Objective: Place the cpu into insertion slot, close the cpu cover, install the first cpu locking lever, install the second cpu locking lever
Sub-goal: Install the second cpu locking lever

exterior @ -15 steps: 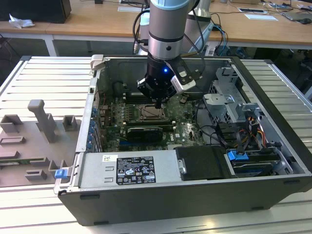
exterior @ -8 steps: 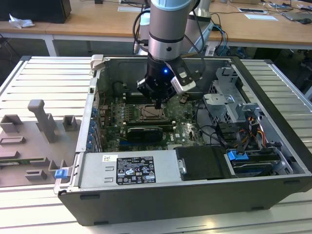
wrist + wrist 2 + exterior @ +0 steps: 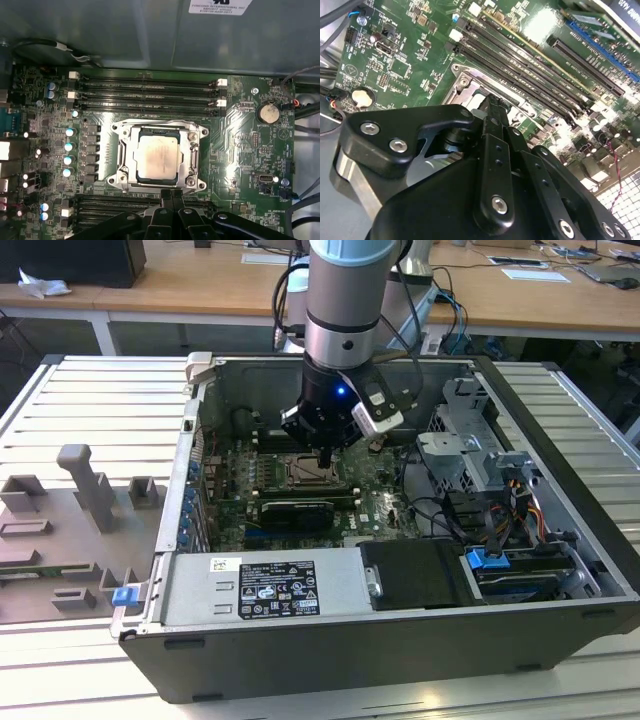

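The cpu (image 3: pixel 158 156), a pale silver-tan square, lies flat in the insertion slot (image 3: pixel 121 131) on the green board. The silver cpu cover (image 3: pixel 193 150) lies down around it, with the chip showing through its window. My gripper (image 3: pixel 172 196) hangs at the socket's edge, its black fingers pressed together and nothing visible between them. In the second wrist view the gripper (image 3: pixel 492 104) has its tip right at the socket's metal rim (image 3: pixel 465 82). In the exterior view the gripper (image 3: pixel 325 454) reaches down into the open computer case just above the socket (image 3: pixel 310 473).
Long black memory slots (image 3: pixel 145 92) flank the socket on two sides. A black graphics card (image 3: pixel 295 510) lies in front of the socket, with the power supply (image 3: pixel 265 590) nearer still. A drive cage (image 3: pixel 470 455) and cables (image 3: pixel 480 520) fill the exterior view's right of the case. A coin battery (image 3: pixel 268 112) sits nearby.
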Robot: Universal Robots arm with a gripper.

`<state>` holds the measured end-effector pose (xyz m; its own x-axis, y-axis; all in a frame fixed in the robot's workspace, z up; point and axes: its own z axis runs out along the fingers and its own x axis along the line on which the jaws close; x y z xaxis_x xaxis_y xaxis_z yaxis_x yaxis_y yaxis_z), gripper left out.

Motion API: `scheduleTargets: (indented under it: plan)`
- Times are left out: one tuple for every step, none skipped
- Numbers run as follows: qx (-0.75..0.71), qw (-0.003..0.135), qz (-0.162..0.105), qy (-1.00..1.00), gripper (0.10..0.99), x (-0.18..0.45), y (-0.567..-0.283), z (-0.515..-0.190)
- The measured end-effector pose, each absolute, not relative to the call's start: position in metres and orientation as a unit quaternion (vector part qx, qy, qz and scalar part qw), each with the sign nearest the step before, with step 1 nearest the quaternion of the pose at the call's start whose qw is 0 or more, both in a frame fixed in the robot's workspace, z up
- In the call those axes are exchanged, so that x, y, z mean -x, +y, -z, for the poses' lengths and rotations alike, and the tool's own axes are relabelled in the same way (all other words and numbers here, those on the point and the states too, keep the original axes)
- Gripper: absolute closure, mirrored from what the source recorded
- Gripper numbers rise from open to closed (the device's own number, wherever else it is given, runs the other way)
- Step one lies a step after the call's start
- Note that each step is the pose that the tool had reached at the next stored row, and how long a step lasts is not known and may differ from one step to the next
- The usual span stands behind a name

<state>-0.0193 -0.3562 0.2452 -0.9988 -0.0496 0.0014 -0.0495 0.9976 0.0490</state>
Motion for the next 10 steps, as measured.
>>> scheduleTargets:
  plan:
    - [-0.025,0.001,0.025,-0.999,0.980,0.0193,-0.3575,-0.2452]
    - [-0.025,0.001,0.025,-0.999,0.980,0.0193,-0.3587,-0.2452]
    - [-0.025,0.001,0.025,-0.999,0.980,0.0193,-0.3596,-0.2452]
    - [-0.025,0.001,0.025,-0.999,0.980,0.0193,-0.3604,-0.2452]
    - [-0.025,0.001,0.025,-0.999,0.980,0.0193,-0.3613,-0.2452]
    - [-0.025,0.001,0.025,-0.999,0.980,0.0193,-0.3622,-0.2452]
    - [-0.025,0.001,0.026,-0.999,0.980,0.0196,-0.3634,-0.2451]
    - [-0.025,0.001,0.026,-0.999,0.980,0.0202,-0.3639,-0.2450]
    - [-0.025,0.001,0.028,-0.999,0.980,0.0217,-0.3648,-0.2448]
    - [-0.025,0.001,0.029,-0.999,0.980,0.0228,-0.3653,-0.2447]
